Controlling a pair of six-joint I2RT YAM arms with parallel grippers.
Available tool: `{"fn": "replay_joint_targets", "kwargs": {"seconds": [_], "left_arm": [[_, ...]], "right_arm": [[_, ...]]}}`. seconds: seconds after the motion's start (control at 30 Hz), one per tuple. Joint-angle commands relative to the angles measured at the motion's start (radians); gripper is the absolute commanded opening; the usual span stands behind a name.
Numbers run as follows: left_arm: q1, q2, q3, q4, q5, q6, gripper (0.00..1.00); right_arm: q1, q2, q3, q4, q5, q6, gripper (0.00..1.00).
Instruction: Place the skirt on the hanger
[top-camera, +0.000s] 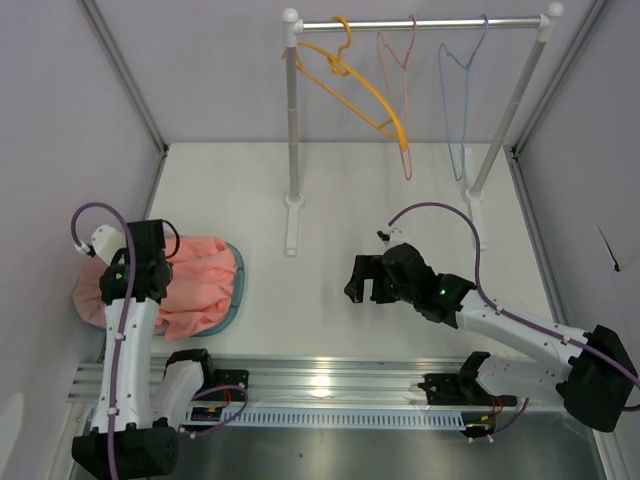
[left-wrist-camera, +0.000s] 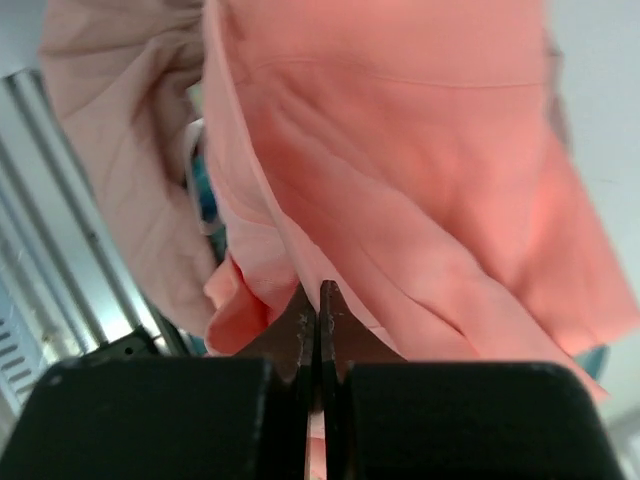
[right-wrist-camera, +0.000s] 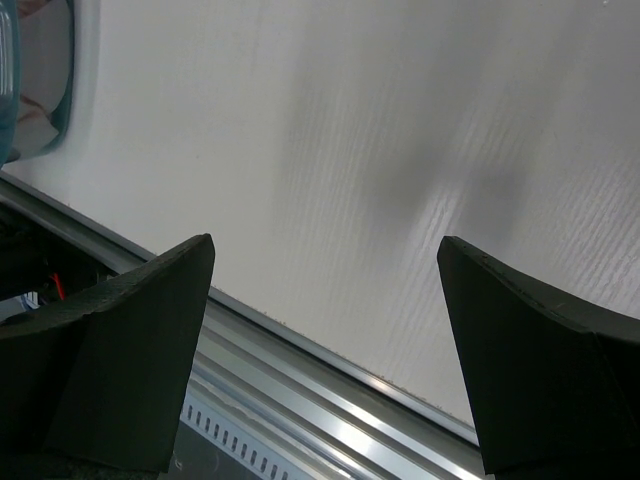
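l pincer (left-wrist-camera: 318, 322) clenched on a fold of the pink skirt (left-wrist-camera: 420, 180). r pincer (right-wrist-camera: 325, 340) released, fingers wide apart, above the desk (right-wrist-camera: 350, 120).

Left arm (top-camera: 128, 340) – white link shells, black joint housings, green light dot near wrist. Left cable (top-camera: 85, 215) purple, looping at 11 o'clock off wrist. Right arm (top-camera: 510, 325) same build; right cable (top-camera: 440, 210) purple, arching at 12 o'clock. Left pincer (left-wrist-camera: 318, 300) – black blocks, thin pointed tips. Right pincer (right-wrist-camera: 325, 260): broad matte-black wedge fingers. Left base (top-camera: 125, 452), right base (top-camera: 598, 385) black.
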Motion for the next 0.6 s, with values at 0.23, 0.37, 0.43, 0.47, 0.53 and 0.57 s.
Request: {"fn": "replay_joint_targets", "kwargs": {"seconds": [0.23, 0.37, 0.43, 0.47, 0.53, 0.57], "left_arm": [[-0.035, -0.033, 0.391, 0.278, 0.444, 0.381, 0.0], [-0.14, -0.013, 0.5, 0.331, 0.566, 0.422, 0.0], [-0.225, 0.01, 0.573, 0.355, 0.577, 0.437, 0.0], [-0.305, 0.021, 0.591, 0.364, 0.591, 0.453, 0.0], [-0.386, 0.061, 0.679, 0.378, 0.599, 0.469, 0.0], [-0.467, 0.078, 0.701, 0.378, 0.586, 0.485, 0.0]], "right_arm": [[-0.013, 0.001, 0.189, -0.052, 0.032, -0.065, 1.0], [-0.044, -0.009, 0.285, -0.116, 0.064, -0.093, 0.99], [-0.076, -0.026, 0.311, -0.133, 0.061, -0.099, 0.99], [-0.088, -0.031, 0.324, -0.136, 0.054, -0.11, 0.99], [-0.113, -0.049, 0.365, -0.149, 0.049, -0.118, 0.99], [-0.139, -0.055, 0.377, -0.161, 0.048, -0.122, 0.99]]}}
